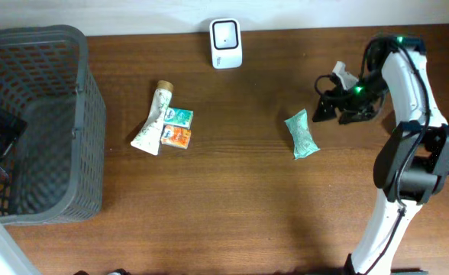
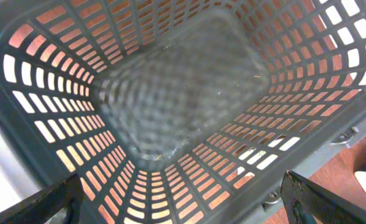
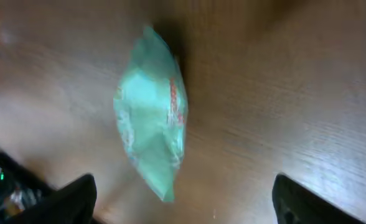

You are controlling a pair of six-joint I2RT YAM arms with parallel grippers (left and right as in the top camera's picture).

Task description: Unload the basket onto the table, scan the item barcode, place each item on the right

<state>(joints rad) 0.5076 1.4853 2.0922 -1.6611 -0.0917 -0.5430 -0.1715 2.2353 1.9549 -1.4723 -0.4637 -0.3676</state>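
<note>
A green plastic packet (image 1: 302,134) lies flat on the wooden table, right of centre. My right gripper (image 1: 325,108) hovers just to its upper right, open, with nothing between its fingers. In the right wrist view the packet (image 3: 152,124) lies ahead of the open gripper (image 3: 184,183), its near tip between the two dark fingertips and apart from both. No barcode shows on it. A white scanner (image 1: 226,43) stands at the table's back edge. My left gripper (image 2: 183,179) hangs open above the grey basket (image 2: 189,106), holding nothing.
The grey mesh basket (image 1: 83,92) fills the left end of the table. A white and green tube (image 1: 152,121), a teal box (image 1: 179,117) and an orange box (image 1: 176,137) lie together left of centre.
</note>
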